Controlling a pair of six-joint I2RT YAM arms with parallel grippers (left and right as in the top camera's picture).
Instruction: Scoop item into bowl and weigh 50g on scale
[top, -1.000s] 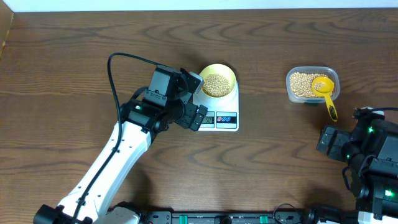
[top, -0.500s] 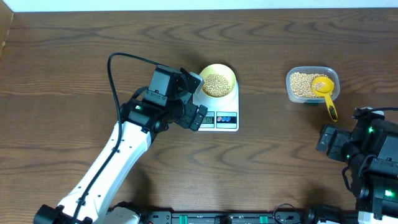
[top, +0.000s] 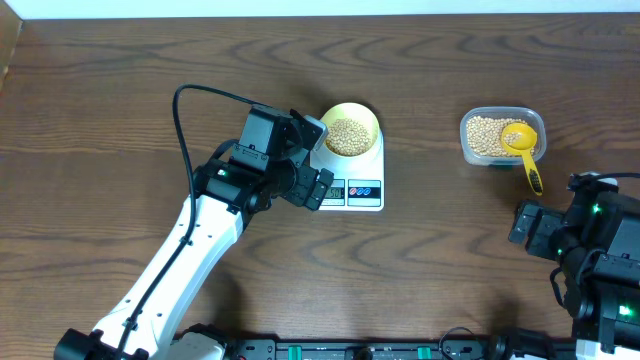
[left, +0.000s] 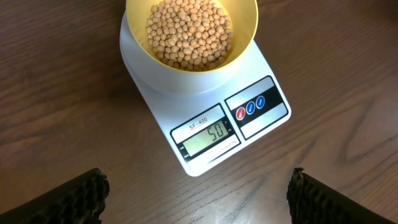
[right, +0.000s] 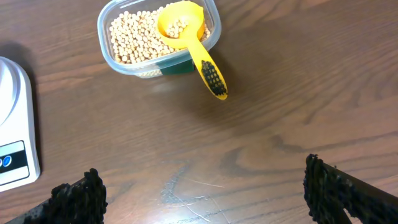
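Nothing differs from a second ago; both arms hold their places. On the wooden surface (top: 120, 90), the left gripper (left: 199, 204) hovers just before the scale (left: 155, 93), fingers spread wide and empty. The right gripper (right: 208, 199), likewise spread and empty, hangs near the tub (right: 106, 25), well apart from the scale. The scale's display reads 50. The bowl (left: 245, 37) sits on the scale's platform, with beans (left: 189, 31) in it. The scoop (right: 202, 59) rests in the tub, its handle over the rim.
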